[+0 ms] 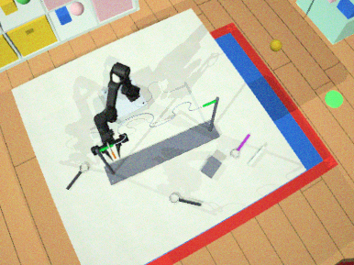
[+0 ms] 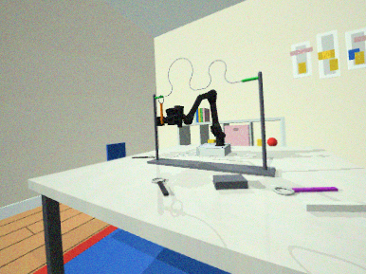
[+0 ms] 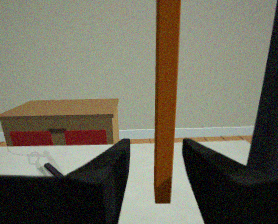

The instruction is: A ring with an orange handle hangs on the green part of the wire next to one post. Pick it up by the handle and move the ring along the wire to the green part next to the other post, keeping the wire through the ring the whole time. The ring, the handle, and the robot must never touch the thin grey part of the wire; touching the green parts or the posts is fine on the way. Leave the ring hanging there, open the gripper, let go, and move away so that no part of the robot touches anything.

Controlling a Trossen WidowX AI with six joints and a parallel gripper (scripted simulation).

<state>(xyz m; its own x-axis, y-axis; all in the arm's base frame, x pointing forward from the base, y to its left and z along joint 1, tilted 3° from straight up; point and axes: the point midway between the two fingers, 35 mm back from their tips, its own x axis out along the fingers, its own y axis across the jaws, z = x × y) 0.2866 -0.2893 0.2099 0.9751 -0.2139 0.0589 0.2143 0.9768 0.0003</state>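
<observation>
The orange handle (image 1: 114, 153) (image 2: 161, 113) (image 3: 167, 75) hangs down from the ring (image 2: 161, 100) on the near green part (image 2: 159, 97), beside the left post (image 1: 106, 162) (image 2: 155, 137). My gripper (image 3: 156, 145) is open around the handle's lower part, with a gap on each side in the wrist view. The left post shows dark at the right edge of the wrist view (image 3: 265, 100). The thin grey wire (image 2: 180, 59) curves over to the other green part (image 1: 209, 103) (image 2: 249, 80) by the right post (image 1: 214, 115) (image 2: 262, 122). The ring is too small to make out in the top view.
The posts stand on a grey base bar (image 1: 165, 152) (image 2: 209, 167). A grey block (image 1: 212, 165) (image 2: 230, 182), a purple-handled ring (image 1: 243, 143) (image 2: 315, 189) and dark-handled rings (image 1: 188, 202) (image 1: 77, 177) lie on the table. The arm's forearm reaches in below the wire.
</observation>
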